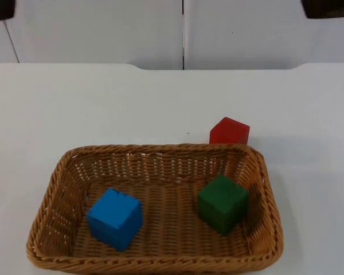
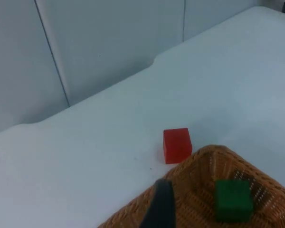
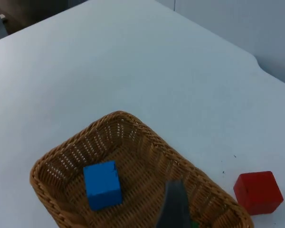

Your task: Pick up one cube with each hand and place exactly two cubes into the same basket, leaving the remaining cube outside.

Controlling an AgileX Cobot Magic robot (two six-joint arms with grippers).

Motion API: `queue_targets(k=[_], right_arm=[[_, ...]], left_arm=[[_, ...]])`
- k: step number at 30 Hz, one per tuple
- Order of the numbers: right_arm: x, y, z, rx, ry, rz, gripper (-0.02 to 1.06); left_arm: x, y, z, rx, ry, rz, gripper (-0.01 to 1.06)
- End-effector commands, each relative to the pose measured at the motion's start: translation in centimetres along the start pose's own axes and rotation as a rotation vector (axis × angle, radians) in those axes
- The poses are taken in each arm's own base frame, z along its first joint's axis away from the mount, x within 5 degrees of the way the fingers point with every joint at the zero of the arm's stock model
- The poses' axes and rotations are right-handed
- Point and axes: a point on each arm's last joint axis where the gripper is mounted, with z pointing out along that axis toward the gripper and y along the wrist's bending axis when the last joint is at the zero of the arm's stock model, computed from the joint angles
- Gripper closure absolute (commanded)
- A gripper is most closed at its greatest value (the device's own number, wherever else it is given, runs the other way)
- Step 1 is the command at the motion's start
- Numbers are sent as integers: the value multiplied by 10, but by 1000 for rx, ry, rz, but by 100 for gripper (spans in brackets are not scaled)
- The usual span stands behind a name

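Observation:
A brown wicker basket [image 1: 46,217] lies on the white table near the front edge. A blue cube [image 1: 114,217] sits in its left half and a green cube [image 1: 222,203] in its right half. A red cube [image 1: 229,132] stands on the table just behind the basket's far right corner. Both arms are moving, drawn back high at the upper corners, the left arm [image 1: 0,8] and the right arm [image 1: 329,7]. The left gripper [image 2: 159,209] looks down on the red cube [image 2: 176,145] and the green cube [image 2: 233,199]. The right gripper [image 3: 175,206] is held up facing the basket [image 3: 61,156], with the blue cube [image 3: 102,184] and red cube [image 3: 258,192] below.
The grey partition wall [image 1: 103,28] closes off the table at the back. Bare white table top [image 1: 74,103] stretches between the basket and the wall and along both sides.

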Motion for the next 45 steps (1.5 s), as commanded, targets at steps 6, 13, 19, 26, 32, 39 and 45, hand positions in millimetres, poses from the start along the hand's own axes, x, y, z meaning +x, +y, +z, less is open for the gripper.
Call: queue_targets(k=[6, 13, 19, 26, 32, 39, 45], right_arm=[[11, 4, -23, 1, -48, 6, 45], [24, 7, -51, 4, -108, 23, 45], [31, 9, -74, 6, -175, 41, 45], [37, 12, -98, 10, -208, 16, 45], [45, 14, -112, 2, -189, 6, 45], [58, 16, -121, -3, -186, 2, 45], [80, 19, -129, -7, -190, 0, 45]], left_arm=[[8, -6, -18, -15, 32, -12, 32], [11, -11, -29, -4, 31, -21, 32], [16, -18, -42, 18, 35, -12, 32], [26, -24, -63, -16, 32, -20, 32], [36, -27, -86, -94, -14, -29, 32], [51, -31, -104, -144, -8, -37, 32], [65, -38, -118, -143, -10, -56, 32]])
